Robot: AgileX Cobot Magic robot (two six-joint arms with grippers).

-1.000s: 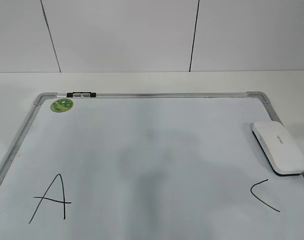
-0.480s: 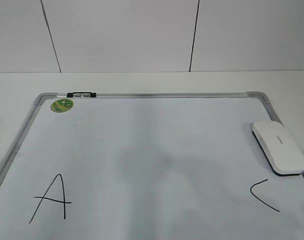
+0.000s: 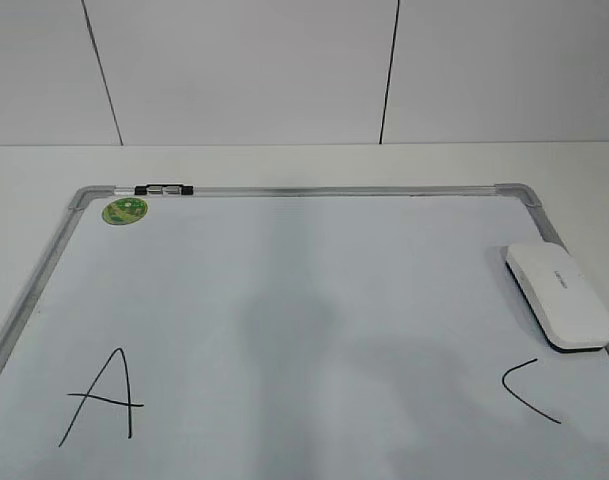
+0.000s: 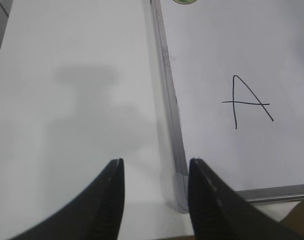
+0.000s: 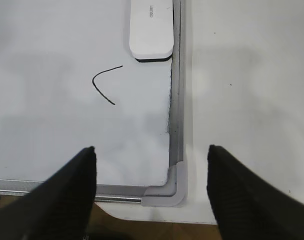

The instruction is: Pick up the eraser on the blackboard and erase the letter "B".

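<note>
The blackboard [image 3: 284, 190] is a white board with a silver frame lying flat on the table. The white eraser [image 3: 558, 293] lies on its right edge; it also shows in the right wrist view [image 5: 151, 27]. A black "A" [image 3: 101, 395] is at the left, also in the left wrist view [image 4: 244, 101]. A "C" stroke [image 3: 529, 388] is at the right, also in the right wrist view [image 5: 105, 82]. No letter "B" shows; the board's middle is blank. My left gripper [image 4: 155, 165] is open over the board's near left corner. My right gripper [image 5: 152, 152] is open over the near right corner. Both are empty.
A round green sticker [image 3: 124, 210] and a black clip [image 3: 162, 188] sit at the board's far left corner. White table [image 3: 304, 160] surrounds the board, with a white panelled wall behind. The table's near edge [image 5: 156, 220] shows below the right gripper.
A faint shadow on the middle of the board has shifted slightly. The eraser, letters and board have not moved.
</note>
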